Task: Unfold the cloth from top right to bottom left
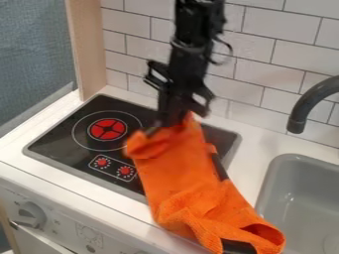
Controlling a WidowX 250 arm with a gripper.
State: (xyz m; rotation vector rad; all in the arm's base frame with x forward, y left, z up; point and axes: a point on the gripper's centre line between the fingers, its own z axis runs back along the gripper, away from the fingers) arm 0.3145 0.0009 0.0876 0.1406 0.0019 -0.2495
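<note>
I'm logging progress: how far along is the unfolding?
Looks partly done: the cloth is stretched lengthwise, from over the stove toward the sink. In hand: its top end, in the gripper. Left, it seems: laying that end toward bottom left and opening the bunched lower end.
</note>
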